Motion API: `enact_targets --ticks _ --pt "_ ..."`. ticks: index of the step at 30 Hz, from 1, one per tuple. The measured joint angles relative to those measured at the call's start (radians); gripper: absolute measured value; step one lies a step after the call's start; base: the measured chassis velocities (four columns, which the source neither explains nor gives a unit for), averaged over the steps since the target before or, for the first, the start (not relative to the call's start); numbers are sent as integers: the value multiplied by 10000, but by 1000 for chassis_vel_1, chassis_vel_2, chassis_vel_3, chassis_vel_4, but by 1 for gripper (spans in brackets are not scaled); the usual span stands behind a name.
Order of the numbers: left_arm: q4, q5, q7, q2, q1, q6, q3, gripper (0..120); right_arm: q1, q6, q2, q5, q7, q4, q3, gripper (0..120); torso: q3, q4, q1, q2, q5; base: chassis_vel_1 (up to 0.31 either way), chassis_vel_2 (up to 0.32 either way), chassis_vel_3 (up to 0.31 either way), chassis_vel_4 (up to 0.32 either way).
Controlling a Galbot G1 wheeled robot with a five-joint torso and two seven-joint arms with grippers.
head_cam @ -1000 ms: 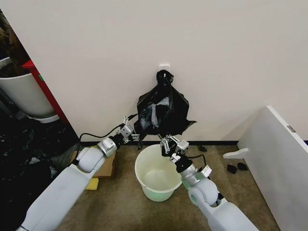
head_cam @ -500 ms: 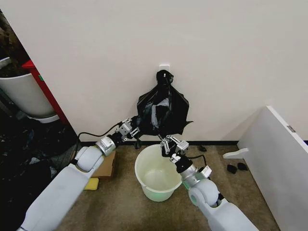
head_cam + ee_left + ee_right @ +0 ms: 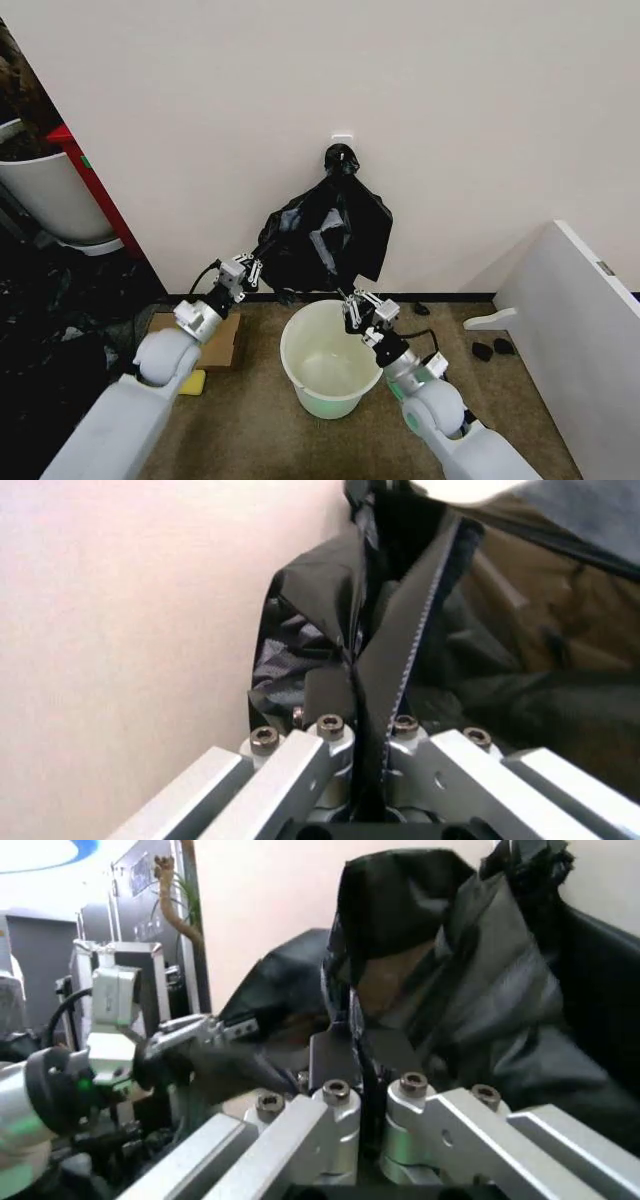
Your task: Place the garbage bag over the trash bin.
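The glossy black garbage bag hangs from a white wall hook, its lower part spread wide above the bin. My left gripper is shut on the bag's left lower edge and holds it out to the left. My right gripper is shut on the bag's right lower edge, just above the bin's far right rim. The white trash bin stands upright on the floor below, with nothing in it. Black film runs between the left fingers in the left wrist view. The right wrist view has the bag pinched the same way.
A large white plant pot and a red frame stand at the far left. A cardboard box and a yellow sponge lie left of the bin. A white panel slants at the right. Small dark bits lie on the floor near it.
My left gripper has pulled the bag's left edge out to the left and the bag has widened. The right gripper has dropped slightly toward the bin's rim.
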Motion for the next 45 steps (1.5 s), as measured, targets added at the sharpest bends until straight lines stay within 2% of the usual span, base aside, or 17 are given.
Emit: enact_targets --ticks 5,12,16,19,23,29,33,45 --pt "-496 -315 -206 -411 860 -25 -58 0 -1472 41 -378 289 584 1022 -36 0 -1 0 -1 0 0 0 0 0 0" --pt "-999 -499 -342 -634 1319 -178 -52 0 -3082 384 -560 394 1338 2101 123 0 -1 0 -1 0 -1 0 0 0 0" --pt "-1306 -962 -351 -700 1310 5 14 0 -3238 494 -534 322 1322 2332 236 0 0 0 -1 0 0 0 0 0 0" --pt "-1795 -2013 -327 -774 1309 548 207 0 -3264 380 -491 223 1678 2866 370 0 0 0 -1 0 0 0 0 0 0" --pt "-1909 -2645 -271 -1026 1347 879 373 0 -3056 152 -432 162 2019 3157 535 0 1 1 -1 0 0 0 0 0 0" --pt "-1551 -2721 -198 -1593 1620 955 486 0 -2695 15 -384 237 2189 3048 631 0 1 -1 0 0 -4 0 0 0 0" --pt "-1236 -2580 -201 -2078 2125 928 499 0 -2294 -47 -421 224 2217 2420 259 0 2 5 1 0 0 0 0 0 0" --pt "-352 -2688 -244 -2646 2538 918 957 0 -2211 -291 -526 161 2736 2170 171 0 1 2 0 -2 -1 0 0 0 0"
